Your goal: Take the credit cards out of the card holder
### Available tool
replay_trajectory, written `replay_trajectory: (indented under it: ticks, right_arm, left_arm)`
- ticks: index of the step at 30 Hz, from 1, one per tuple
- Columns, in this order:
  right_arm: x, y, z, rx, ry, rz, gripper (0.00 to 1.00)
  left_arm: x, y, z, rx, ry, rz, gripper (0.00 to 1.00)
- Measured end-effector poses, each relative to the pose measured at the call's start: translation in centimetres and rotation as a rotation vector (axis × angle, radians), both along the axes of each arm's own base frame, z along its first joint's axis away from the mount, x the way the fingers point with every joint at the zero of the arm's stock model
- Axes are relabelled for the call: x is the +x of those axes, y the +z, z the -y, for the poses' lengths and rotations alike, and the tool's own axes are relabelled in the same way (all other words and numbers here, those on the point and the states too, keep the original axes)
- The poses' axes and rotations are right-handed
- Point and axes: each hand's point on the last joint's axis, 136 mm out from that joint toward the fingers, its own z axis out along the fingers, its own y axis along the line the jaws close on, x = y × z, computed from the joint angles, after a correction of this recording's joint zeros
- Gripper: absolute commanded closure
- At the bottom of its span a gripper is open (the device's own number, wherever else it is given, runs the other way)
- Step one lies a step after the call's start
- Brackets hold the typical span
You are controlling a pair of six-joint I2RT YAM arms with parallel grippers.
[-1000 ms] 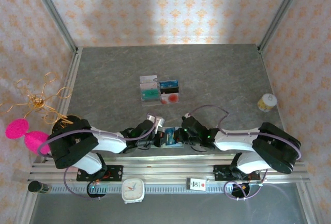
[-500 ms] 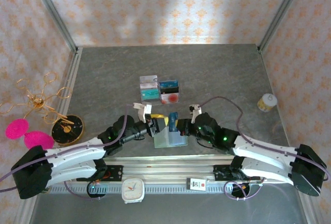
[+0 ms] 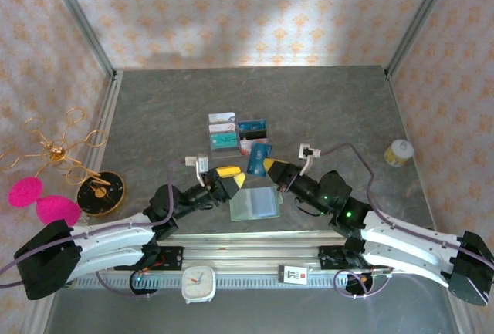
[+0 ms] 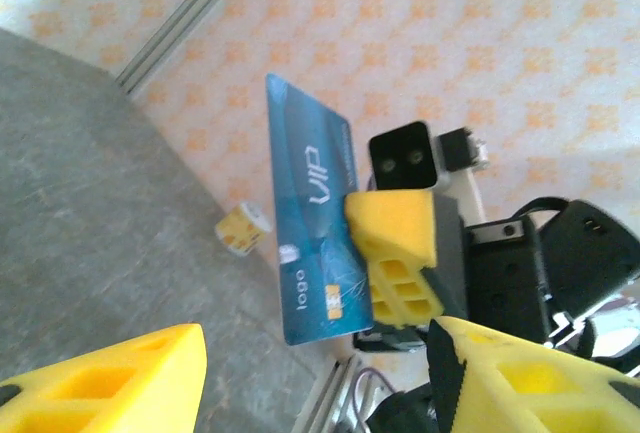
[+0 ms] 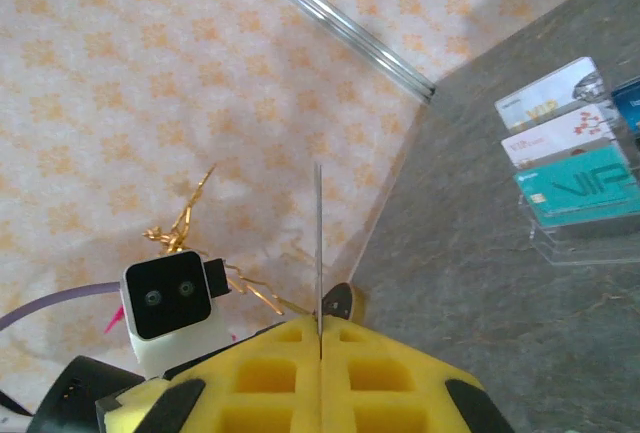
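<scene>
**Right gripper holds a blue card above the surface, left gripper open**

Seen from above, two arms reach in from the near edge of a grey surface (image 3: 324, 102) and meet close to its middle. The right gripper (image 3: 267, 166) is clamped on a blue credit card (image 3: 257, 159), which it holds clear of the surface. The left wrist camera sees the card (image 4: 312, 253) face on, upright, with "VIP" and "logo" printed on it and yellow fingers (image 4: 395, 253) pinching its edge. The right wrist camera sees the same card (image 5: 319, 253) edge on, as a thin line between that gripper's (image 5: 320, 338) closed pads.

The left gripper (image 3: 231, 177) hangs just beside the card. Its jaws are spread wide, with nothing between them.

The sage-green card holder (image 3: 255, 204) lies open and flat by the middle of the near edge, between the two arms and apart from both grippers.

Toward the centre of the surface, a clear stand (image 3: 238, 133) holds several cards. A small yellow-and-white jar (image 3: 399, 152) sits near the right edge.
</scene>
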Motion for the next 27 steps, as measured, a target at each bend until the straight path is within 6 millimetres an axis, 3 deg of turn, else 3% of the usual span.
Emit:
replay_trajectory:
  ticks: [6, 11, 18, 23, 24, 27]
  right_arm:
    - [-0.3, 0.4, -0.8, 0.030, 0.043, 0.005, 1.00]
    - [-0.3, 0.3, -1.3, 0.040, 0.059, 0.004, 1.00]
    - [-0.4, -0.3, -1.9, 0.033, 0.069, -0.010, 1.00]
    - [-0.4, -0.9, -2.2, 0.017, 0.068, -0.018, 1.00]
    - [-0.4, -0.8, -2.2, 0.017, 0.065, -0.017, 1.00]
    - [-0.3, -1.2, -1.9, -0.010, 0.050, -0.020, 0.84]
  left_arm:
    - [-0.1, 0.6, 0.4, -0.053, -0.031, -0.004, 0.48]
    - [-0.4, 0.4, 1.0, -0.068, -0.070, -0.022, 0.66]
    - [-0.3, -0.2, 1.4, -0.073, -0.096, -0.049, 0.79]
    - [0.2, -0.1, 1.3, -0.076, -0.084, -0.057, 1.00]
    - [0.4, 0.0, 1.3, -0.075, -0.081, -0.055, 1.00]
    - [0.8, -0.3, 1.3, -0.055, -0.088, -0.070, 1.00]
